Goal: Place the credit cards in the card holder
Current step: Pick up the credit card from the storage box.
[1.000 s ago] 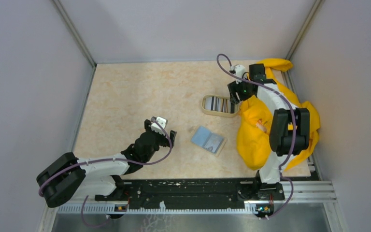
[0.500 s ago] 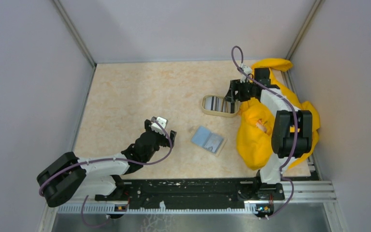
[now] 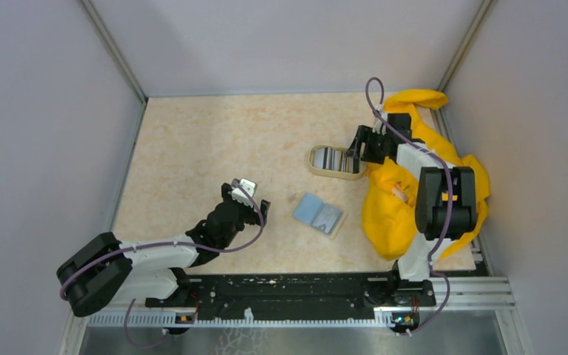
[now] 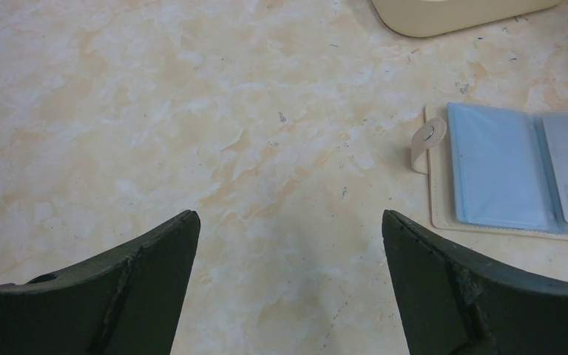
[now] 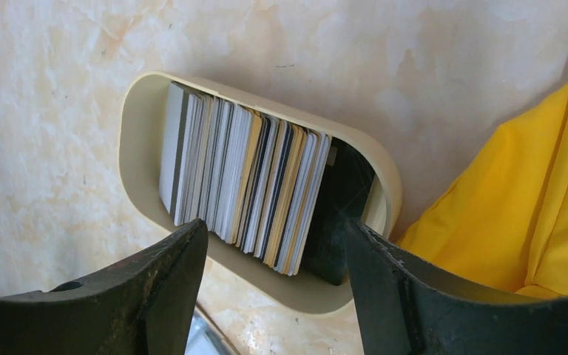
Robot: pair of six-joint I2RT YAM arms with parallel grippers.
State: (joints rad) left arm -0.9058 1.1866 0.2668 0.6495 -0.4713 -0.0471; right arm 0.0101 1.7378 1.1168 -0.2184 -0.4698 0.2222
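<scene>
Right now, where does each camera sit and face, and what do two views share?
Top external: overhead behind bases, facing down; both arms show.
Left wrist: down at open tan card holder; left gripper shows.
Right wrist: down at plastic credit cards in oval beige dish; right gripper shows.
Shared: top also sees card holder and dish.

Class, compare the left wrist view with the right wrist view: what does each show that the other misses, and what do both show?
Only the left wrist view: most of the card holder, lying open, light blue inside, its snap tab out. Only the right wrist view: the credit cards standing on edge in the dish, and the yellow cloth beside it. Both: the beige dish, some of the card holder and the marbled table.
</scene>
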